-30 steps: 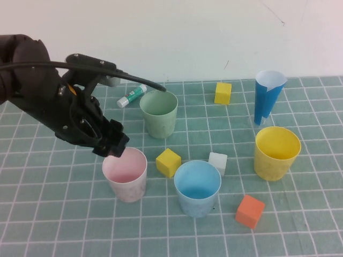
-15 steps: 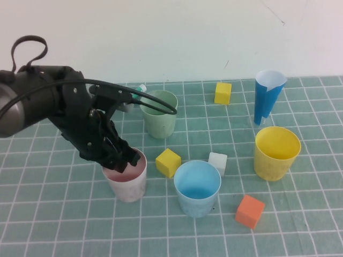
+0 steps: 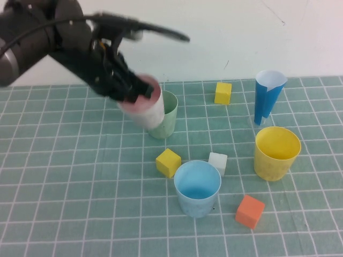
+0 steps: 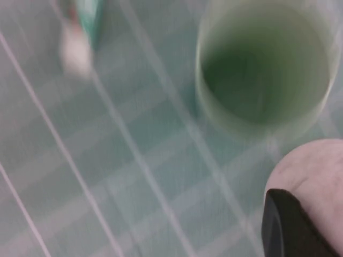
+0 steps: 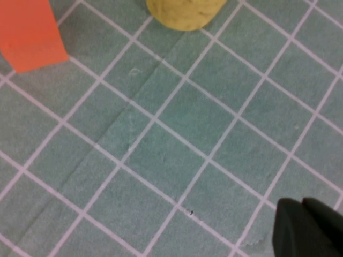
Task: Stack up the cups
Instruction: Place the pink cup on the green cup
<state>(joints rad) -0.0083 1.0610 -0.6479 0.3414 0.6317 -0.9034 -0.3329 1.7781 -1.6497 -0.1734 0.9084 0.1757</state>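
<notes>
- I have the left gripper (image 3: 140,88) clamped on the pink cup's (image 3: 143,107) rim, lifted clear of the mat at back left.
- What matters now: the pale green cup (image 3: 167,119) stands upright just right of my load and below it, mouth up — the pink cup hangs slightly tilted, its base beside the green rim, so I judge I must shift right and level it before lowering.
- In the left wrist view the green mouth (image 4: 262,69) lies open with the pink cup (image 4: 316,176) beside it, not over it.
- Nothing blocks that drop; the yellow cube (image 3: 168,162) sits nearer me.
- Further right stand the light blue cup (image 3: 197,187) and yellow cup (image 3: 276,152), well apart.
- The right gripper (image 5: 308,227) is closed and empty, high over the mat near the orange cube (image 5: 29,32).
</notes>
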